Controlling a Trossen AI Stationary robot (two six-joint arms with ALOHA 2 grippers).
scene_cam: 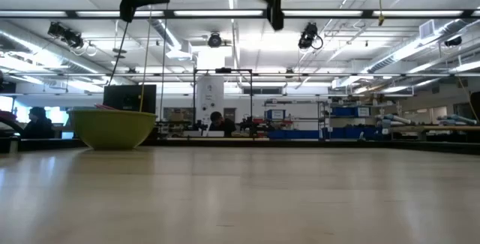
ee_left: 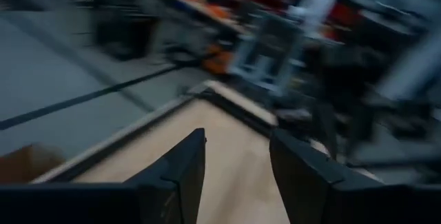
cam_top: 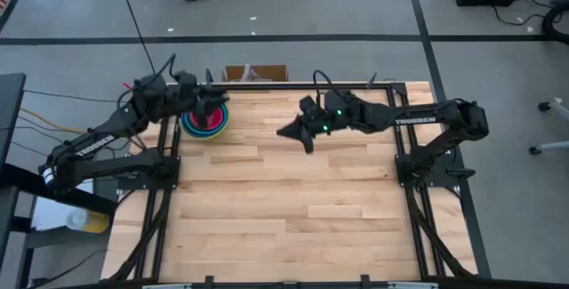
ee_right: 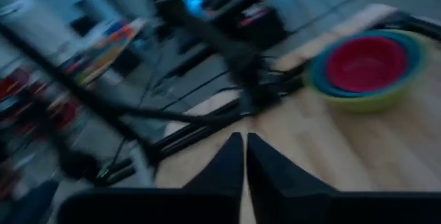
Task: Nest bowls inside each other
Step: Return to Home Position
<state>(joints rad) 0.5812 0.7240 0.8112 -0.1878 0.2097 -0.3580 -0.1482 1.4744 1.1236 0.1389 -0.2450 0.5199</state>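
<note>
The bowls (cam_top: 204, 124) stand nested in one stack at the table's far left. A lime green bowl (scene_cam: 112, 128) is outermost, blue ones sit inside it, and a magenta one (ee_right: 365, 62) is innermost. The green bowl's bottom rests on the wood. My left gripper (ee_left: 238, 176) hangs above the stack (cam_top: 212, 104), raised and pointing roughly level. It is open, with nothing between its fingers. My right gripper (ee_right: 244, 148) is shut and empty. It is held high over the table's middle (cam_top: 286, 132), to the right of the stack.
Bare wooden tabletop (cam_top: 302, 200) stretches from the stack to the near and right edges. Dark frame rails (cam_top: 404, 147) run along the table's sides. A cardboard box (cam_top: 256, 73) sits just beyond the far edge.
</note>
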